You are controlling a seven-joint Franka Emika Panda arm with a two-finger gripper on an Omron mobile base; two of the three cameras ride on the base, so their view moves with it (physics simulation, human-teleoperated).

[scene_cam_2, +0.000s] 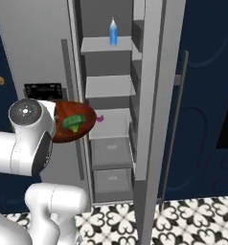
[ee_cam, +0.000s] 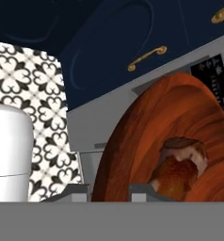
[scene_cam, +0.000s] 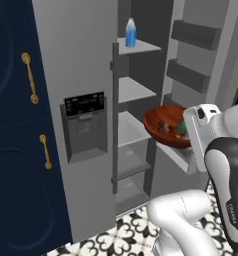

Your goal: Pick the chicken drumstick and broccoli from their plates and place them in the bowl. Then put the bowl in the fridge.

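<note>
While my pincer [ee_cam: 109, 190] clamps its rim, the red-brown bowl [scene_cam: 167, 127] hangs tilted before the open fridge [scene_cam: 136, 90], level with the middle shelves. Contents: chicken drumstick [ee_cam: 180, 167], broccoli [scene_cam_2: 74, 121]. Top shelf: one blue bottle [scene_cam: 131, 33]. Floor: patterned tile [scene_cam_2: 183, 222].

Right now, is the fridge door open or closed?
Open. The fridge door is swung wide, showing shelves and a blue bottle on top.
</note>
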